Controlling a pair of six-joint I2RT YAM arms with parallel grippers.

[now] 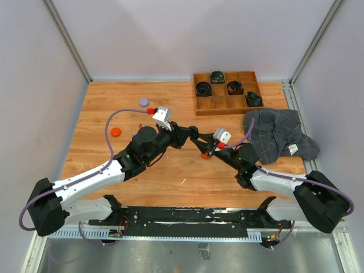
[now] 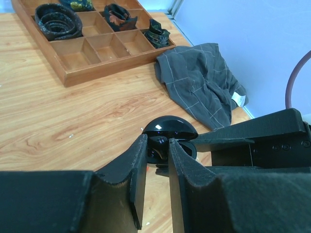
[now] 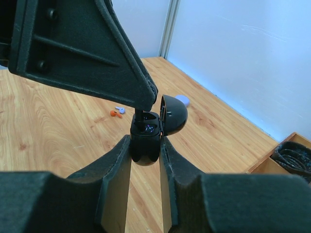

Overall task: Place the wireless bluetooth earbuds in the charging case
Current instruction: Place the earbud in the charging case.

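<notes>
My right gripper is shut on an open black charging case, its lid swung back to the right. My left gripper comes in from the left and is shut on a black earbud, whose stem reaches down into the case's well. In the top view the two grippers meet at mid-table, the left just above the right. The left wrist view shows the case lid just beyond my fingertips. An orange-red earbud and a pale lilac earbud lie together on the table beyond.
A lilac round case and an orange-red one lie on the wooden table at the left. A wooden compartment tray holding dark rolled items stands at the back right. A grey checked cloth lies right of the grippers.
</notes>
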